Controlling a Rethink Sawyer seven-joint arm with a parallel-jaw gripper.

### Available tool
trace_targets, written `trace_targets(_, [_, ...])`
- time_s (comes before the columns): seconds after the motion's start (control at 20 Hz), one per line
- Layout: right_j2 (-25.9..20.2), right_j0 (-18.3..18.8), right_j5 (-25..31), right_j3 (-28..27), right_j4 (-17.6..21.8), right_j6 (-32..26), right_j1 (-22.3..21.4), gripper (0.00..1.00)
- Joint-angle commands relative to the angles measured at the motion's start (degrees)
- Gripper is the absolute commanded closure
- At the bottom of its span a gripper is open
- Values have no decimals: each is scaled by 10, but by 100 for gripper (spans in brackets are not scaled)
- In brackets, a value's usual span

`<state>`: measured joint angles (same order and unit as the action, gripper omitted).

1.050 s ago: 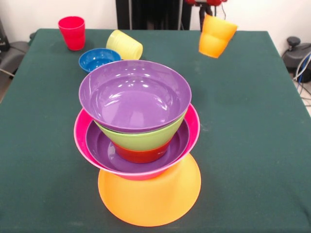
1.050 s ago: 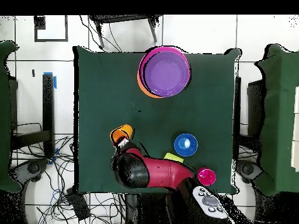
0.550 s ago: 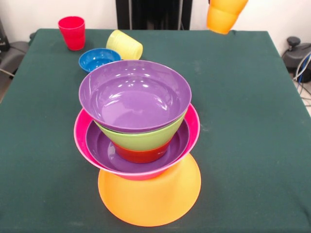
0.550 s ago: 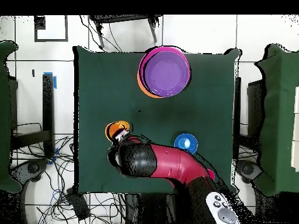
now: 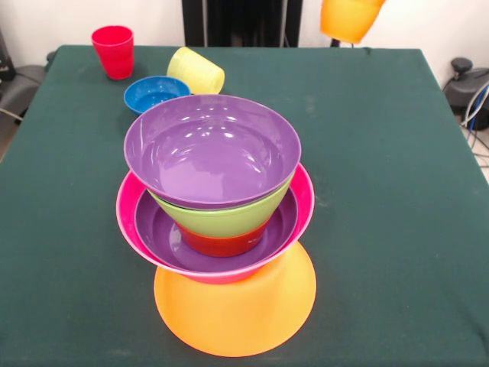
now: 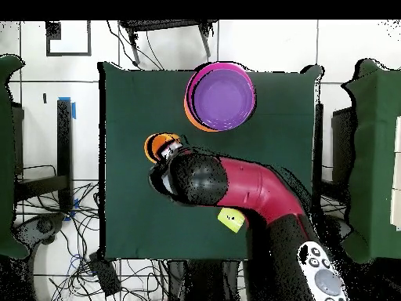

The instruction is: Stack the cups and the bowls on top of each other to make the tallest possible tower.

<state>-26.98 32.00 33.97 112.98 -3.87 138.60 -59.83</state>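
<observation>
The tower stands at the near middle of the front view: an upturned orange bowl (image 5: pixel 235 313) as base, then a pink bowl (image 5: pixel 127 212), a purple bowl (image 5: pixel 157 228), a red-orange bowl (image 5: pixel 221 244), a lime green bowl (image 5: pixel 229 219) and a wide purple bowl (image 5: pixel 212 149) on top. From overhead the tower (image 6: pixel 221 97) sits at the table's far edge. The orange cup (image 5: pixel 350 19) hangs high at the top edge, clear of the table. Overhead, my gripper (image 6: pixel 167 154) is shut on the orange cup (image 6: pixel 159 145), left of the tower and apart from it.
A blue bowl (image 5: pixel 155 93), a pale yellow cup (image 5: pixel 195 71) lying on its side and an upright red cup (image 5: pixel 113 51) stand at the far left of the green table (image 5: pixel 397 191). Overhead, my arm (image 6: pixel 243 188) covers the blue bowl and red cup; the yellow cup (image 6: pixel 231 219) peeks out.
The orange cup has risen to the front view's top edge. Overhead, the arm has swung farther over the table, carrying the cup toward the tower's side.
</observation>
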Motion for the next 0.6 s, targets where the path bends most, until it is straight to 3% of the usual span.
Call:
trace_targets(0.05, [-18,8,87,-98,20,-53,25,100])
trace_targets(0.35, [-6,7,99,-146,45,-62,45,100])
trace_targets(0.6, [-7,26,86,-167,56,-83,79,100])
